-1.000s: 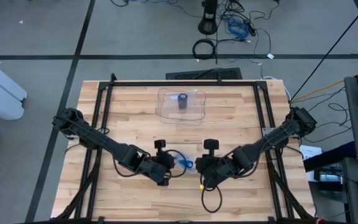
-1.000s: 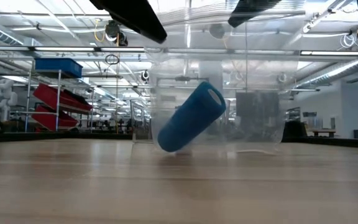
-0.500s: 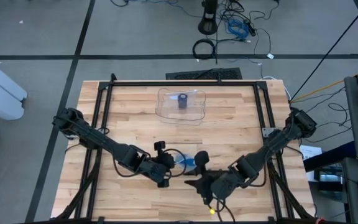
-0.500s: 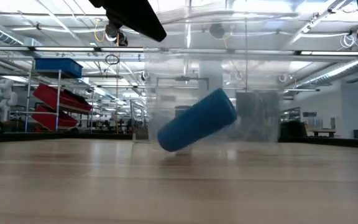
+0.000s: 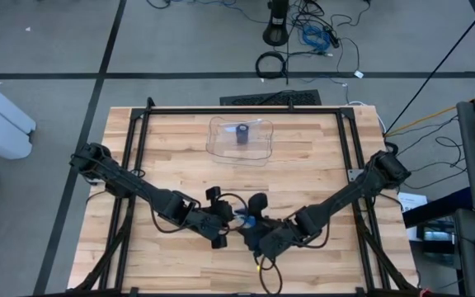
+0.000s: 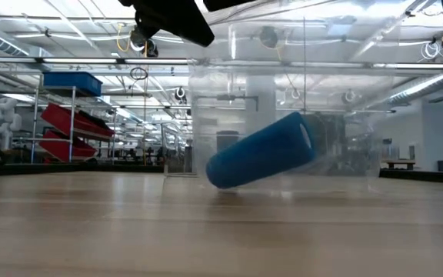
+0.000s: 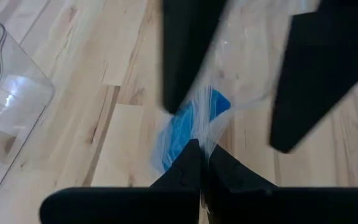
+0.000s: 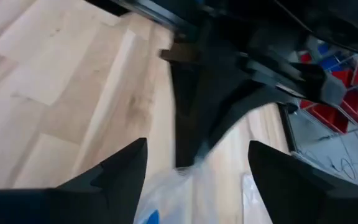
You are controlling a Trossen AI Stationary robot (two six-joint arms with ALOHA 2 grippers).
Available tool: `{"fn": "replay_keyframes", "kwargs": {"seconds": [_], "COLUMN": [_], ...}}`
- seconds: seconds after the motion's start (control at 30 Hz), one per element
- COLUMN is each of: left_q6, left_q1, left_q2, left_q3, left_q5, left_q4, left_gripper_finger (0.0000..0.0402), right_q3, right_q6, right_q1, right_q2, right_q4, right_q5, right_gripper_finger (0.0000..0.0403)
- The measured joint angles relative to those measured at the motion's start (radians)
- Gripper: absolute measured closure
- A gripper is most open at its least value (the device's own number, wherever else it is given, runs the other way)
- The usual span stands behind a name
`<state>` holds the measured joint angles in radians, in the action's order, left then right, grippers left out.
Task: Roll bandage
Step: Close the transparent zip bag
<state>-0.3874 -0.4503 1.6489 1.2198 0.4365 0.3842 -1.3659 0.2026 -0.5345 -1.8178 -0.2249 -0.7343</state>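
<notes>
Low view, blue bandage roll (image 6: 261, 160) tilted (far end raised), left claw (image 7: 199, 163) pinching its wrapper (image 7: 219, 118), right claw (image 8: 191, 163) spread.

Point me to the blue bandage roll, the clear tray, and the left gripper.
blue bandage roll (image 6: 261, 151), low view, middle of its blue side.
clear tray (image 5: 221, 142), high view, bare left part of its floor.
left gripper (image 7: 199, 163), left wrist view, between the shut fingertips pinching the clear wrap.

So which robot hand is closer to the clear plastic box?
Left, slightly. The left gripper and right gripper both sit together at the table's front, well short of the clear box.
</notes>
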Motion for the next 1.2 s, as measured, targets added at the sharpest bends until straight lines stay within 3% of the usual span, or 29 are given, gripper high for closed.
{"fn": "replay_keyframes", "kwargs": {"seconds": [0.17,0.3,0.57,0.8,1.03,1.2], "left_q6": [0.0,-0.001,-0.002,-0.003,0.016,0.021], "left_q1": [0.0,0.0,-0.001,0.0,-0.008,-0.01], "left_q2": [0.0,0.0,0.0,0.0,0.0,0.0], "left_q3": [0.0,0.0,0.0,0.002,0.002,0.002], "left_q5": [-0.003,-0.004,-0.038,-0.045,-0.044,-0.07], "left_q4": [0.0,-0.001,0.0,0.025,0.012,0.023], "left_gripper_finger": [0.0401,0.0401,0.0401,0.0401,0.0383,0.0381], "right_q3": [0.0,0.0,0.0,0.0,0.0,0.0], "right_q6": [-0.052,-0.119,-0.116,-0.158,-0.272,-0.312], "right_q1": [0.026,0.037,0.028,0.016,0.023,0.023], "right_q2": [0.004,0.004,0.004,0.043,0.086,0.103], "right_q4": [-0.047,-0.128,-0.178,-0.209,-0.265,-0.351], "right_q5": [0.016,0.029,0.028,0.041,0.217,0.201], "right_gripper_finger": [0.0165,0.0213,0.0386,0.04,0.0402,0.0403]}}
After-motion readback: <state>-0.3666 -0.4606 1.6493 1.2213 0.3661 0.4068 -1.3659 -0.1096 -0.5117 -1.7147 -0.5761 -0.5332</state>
